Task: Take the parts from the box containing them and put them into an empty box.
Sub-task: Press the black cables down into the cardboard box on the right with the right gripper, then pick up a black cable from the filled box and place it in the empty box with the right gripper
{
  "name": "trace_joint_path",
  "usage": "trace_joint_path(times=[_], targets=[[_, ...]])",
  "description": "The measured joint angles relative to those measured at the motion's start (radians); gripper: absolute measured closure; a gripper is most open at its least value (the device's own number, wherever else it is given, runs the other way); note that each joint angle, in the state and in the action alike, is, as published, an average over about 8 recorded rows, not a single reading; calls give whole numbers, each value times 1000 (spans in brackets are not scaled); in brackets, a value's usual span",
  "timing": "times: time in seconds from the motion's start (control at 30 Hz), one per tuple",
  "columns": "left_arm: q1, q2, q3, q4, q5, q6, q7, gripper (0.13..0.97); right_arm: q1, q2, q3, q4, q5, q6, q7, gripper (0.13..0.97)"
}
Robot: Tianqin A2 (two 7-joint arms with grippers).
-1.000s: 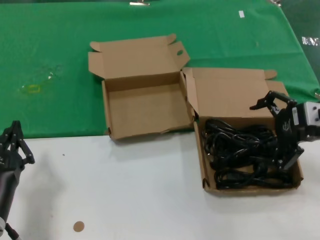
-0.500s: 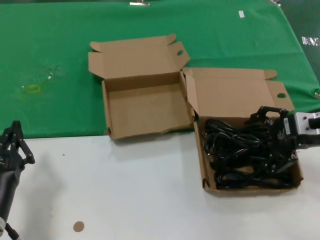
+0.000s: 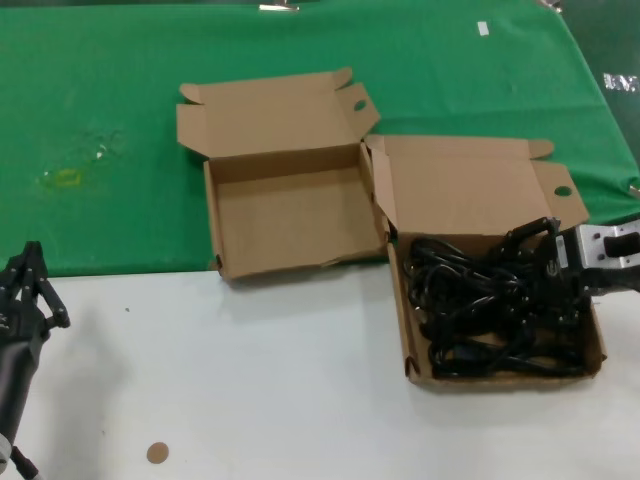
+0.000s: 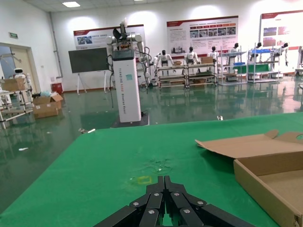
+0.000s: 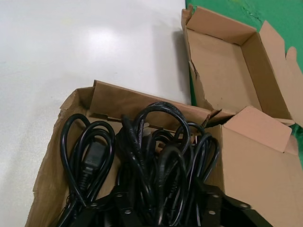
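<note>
The parts [image 3: 480,305] are black power cords, piled in loose coils in the larger cardboard box [image 3: 417,372] at the right, whose lid [image 3: 470,190] stands open behind it. My right gripper [image 3: 545,285] is down inside this box at its right side, open, with its fingers [image 5: 119,204] spread on both sides of a bunch of cords [image 5: 161,165]. The empty box [image 3: 285,225] lies open to the left on the green cloth; it shows as the empty box [image 5: 222,71] in the right wrist view. My left gripper [image 3: 30,262] is parked at the near left, and that left gripper [image 4: 164,180] is shut on nothing.
The boxes straddle the border between the green cloth [image 3: 110,120] and the white tabletop [image 3: 250,380]. The two boxes touch at their near corners. A small brown disc [image 3: 157,453] lies on the white surface near the front left.
My right gripper has dropped from above the box's right rim down among the cords and shifted slightly left. The left arm has not moved.
</note>
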Motion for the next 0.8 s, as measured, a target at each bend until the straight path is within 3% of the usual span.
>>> trace_joint_path(times=[0.2,0.33,0.6,0.8], targets=[[0,0,0,0,0,0,0,945,-15,6,3,16,-9,4,13,696],[0,0,0,0,0,0,0,945,-21,13,5,28,-14,2,23,696],[0,0,0,0,0,0,0,945,-17,27,9,60,-24,-14,54,846],[0,0,0,0,0,0,0,945,0,45,13,89,-27,-43,93,870]])
